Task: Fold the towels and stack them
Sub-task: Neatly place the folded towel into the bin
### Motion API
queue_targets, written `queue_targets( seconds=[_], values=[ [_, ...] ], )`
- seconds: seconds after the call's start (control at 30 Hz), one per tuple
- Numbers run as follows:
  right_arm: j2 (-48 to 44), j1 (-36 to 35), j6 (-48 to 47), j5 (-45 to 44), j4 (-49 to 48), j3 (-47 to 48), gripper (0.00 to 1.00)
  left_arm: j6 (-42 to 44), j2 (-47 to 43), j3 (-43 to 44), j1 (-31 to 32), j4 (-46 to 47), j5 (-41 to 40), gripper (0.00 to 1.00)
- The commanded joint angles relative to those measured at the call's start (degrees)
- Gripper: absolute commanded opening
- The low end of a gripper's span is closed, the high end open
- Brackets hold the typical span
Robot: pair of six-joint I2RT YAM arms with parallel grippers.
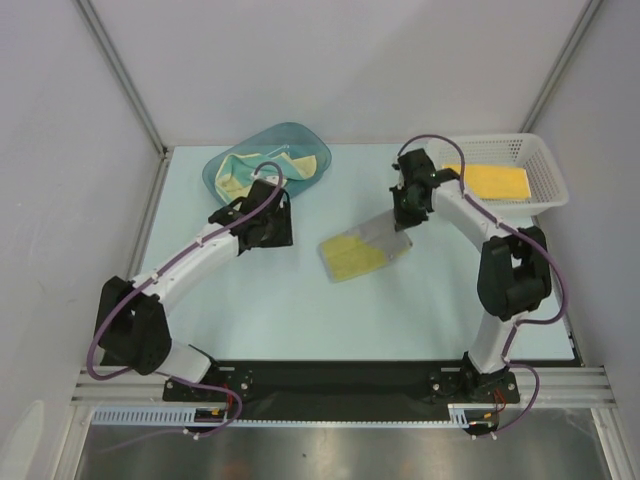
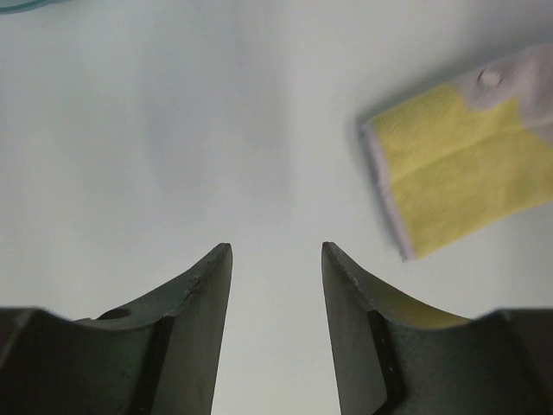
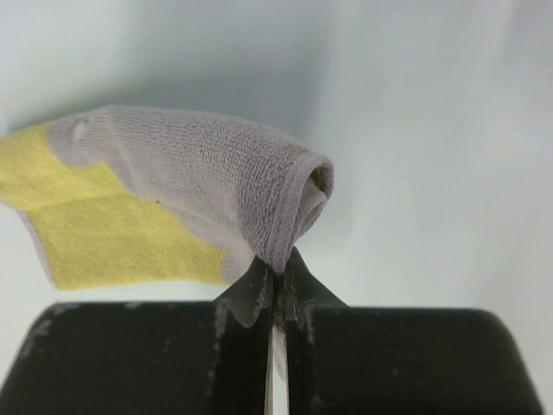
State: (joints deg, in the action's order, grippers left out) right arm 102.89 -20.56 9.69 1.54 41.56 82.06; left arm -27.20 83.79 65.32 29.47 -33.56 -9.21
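A yellow towel (image 1: pixel 352 256) with a grey underside lies near the middle of the table. Its far right corner is folded up, grey side out, and pinched in my right gripper (image 1: pixel 402 222). In the right wrist view the gripper (image 3: pixel 278 264) is shut on the rolled grey edge of that towel (image 3: pixel 190 177). My left gripper (image 1: pixel 283 232) hovers left of the towel, open, with only bare table between its fingers (image 2: pixel 275 246). From the left wrist the towel (image 2: pixel 458 173) lies off to the upper right. A folded yellow towel (image 1: pixel 487 181) lies in the white basket. Crumpled towels (image 1: pixel 240 172) fill the teal tub.
The teal tub (image 1: pixel 300 135) stands at the back left, just behind my left wrist, and its rim (image 2: pixel 22 4) shows in the left wrist view. The white mesh basket (image 1: pixel 545 165) sits at the back right beside my right arm. White walls close in the table.
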Motion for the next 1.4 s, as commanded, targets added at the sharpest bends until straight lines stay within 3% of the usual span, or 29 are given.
queue_targets(
  seconds=[0.0,0.53,0.67,0.77,1.37],
  values=[
    [3.6,3.7,-6.2,-1.5,9.5,10.2,0.00,3.6,-1.9,0.3,-0.3,-3.8,-1.2,0.52],
    [19.7,16.6,-15.4,-4.6,19.3,44.8,0.00,6.6,-0.4,1.5,-1.0,-4.2,0.7,0.52],
    [25.5,19.7,-15.7,-4.6,22.7,54.4,0.00,7.0,0.6,1.7,-3.8,-3.5,6.6,0.52],
    [27.4,22.1,-16.2,-4.1,22.2,58.7,0.00,7.3,0.1,1.3,-4.4,-3.5,6.6,0.52],
    [29.9,32.0,-16.6,-3.9,12.3,59.9,0.00,8.0,1.1,2.0,-4.6,-3.8,8.8,0.52]
  ],
)
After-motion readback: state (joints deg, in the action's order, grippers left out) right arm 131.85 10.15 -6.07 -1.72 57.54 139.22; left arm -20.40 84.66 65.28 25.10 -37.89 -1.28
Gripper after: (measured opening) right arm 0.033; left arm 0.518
